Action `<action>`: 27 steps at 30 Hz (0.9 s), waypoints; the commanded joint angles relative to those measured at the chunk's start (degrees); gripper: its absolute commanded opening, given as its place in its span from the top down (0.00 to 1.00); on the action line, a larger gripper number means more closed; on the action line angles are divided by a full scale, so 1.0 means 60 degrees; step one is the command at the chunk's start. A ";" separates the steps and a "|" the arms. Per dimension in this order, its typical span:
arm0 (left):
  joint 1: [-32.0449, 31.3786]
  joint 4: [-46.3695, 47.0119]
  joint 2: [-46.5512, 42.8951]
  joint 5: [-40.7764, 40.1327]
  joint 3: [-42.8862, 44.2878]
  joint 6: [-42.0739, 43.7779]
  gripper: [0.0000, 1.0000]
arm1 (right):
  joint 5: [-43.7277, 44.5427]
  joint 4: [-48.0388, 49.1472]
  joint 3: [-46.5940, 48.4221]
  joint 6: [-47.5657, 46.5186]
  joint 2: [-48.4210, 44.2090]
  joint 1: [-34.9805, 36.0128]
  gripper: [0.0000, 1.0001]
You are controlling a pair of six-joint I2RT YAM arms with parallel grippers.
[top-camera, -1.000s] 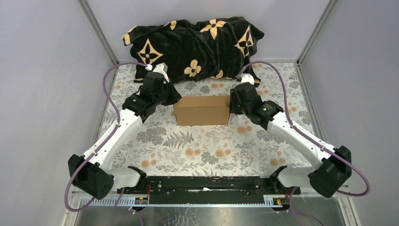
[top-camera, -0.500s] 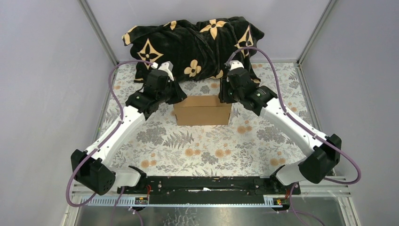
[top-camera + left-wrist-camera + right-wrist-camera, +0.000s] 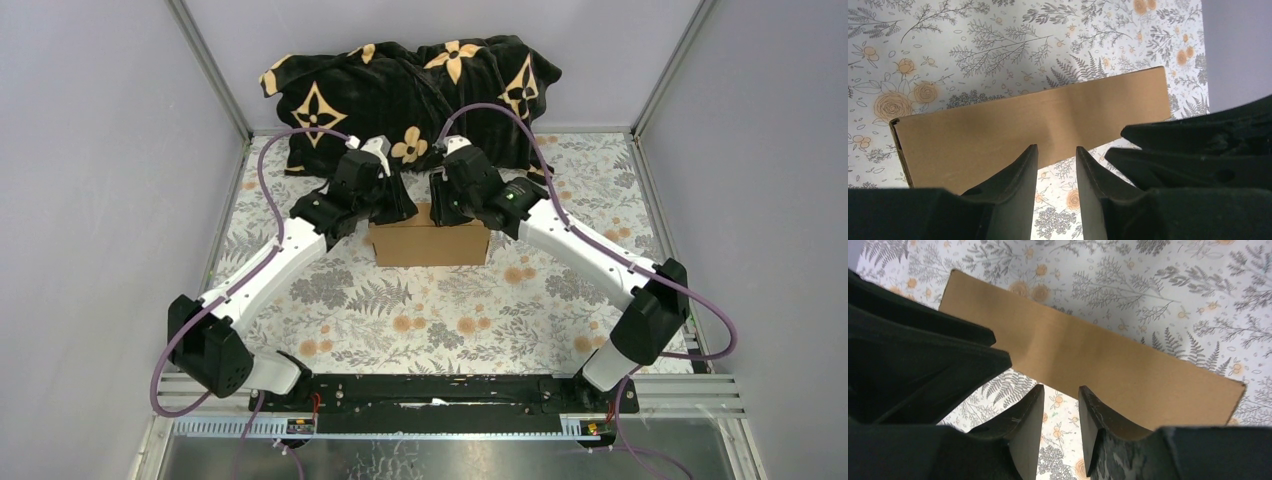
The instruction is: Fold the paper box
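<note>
Paper box (image 3: 430, 243) of plain brown cardboard sits on a floral-printed table cover (image 3: 450, 320), a little beyond the table's middle, with its long side running left to right. We see it as a closed, flat-topped rectangular shape. Its top panel shows a faint dent near the centre in both wrist views.

The two arms reach in from either side and meet over the far edge of the box, with their wrists close together. The left gripper (image 3: 1055, 150) points down at the box top. Its two black fingers stand slightly parted with a narrow gap and nothing clasped between them. The right gripper (image 3: 1061, 389) is posed the same way, with its fingers a small way apart and empty. We cannot tell from these views whether either set of fingertips touches the cardboard. Each wrist view also shows the other gripper's dark body just beside it.

Behind the box, against the back wall, lies a heaped black blanket (image 3: 400, 90) with tan flower and star motifs.
</note>
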 commanded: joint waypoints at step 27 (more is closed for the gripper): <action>0.0757 -0.1175 -0.0092 0.0067 0.2286 0.0885 0.09 | -0.0612 -0.0713 0.0374 0.0209 -0.1683 -0.0459 0.33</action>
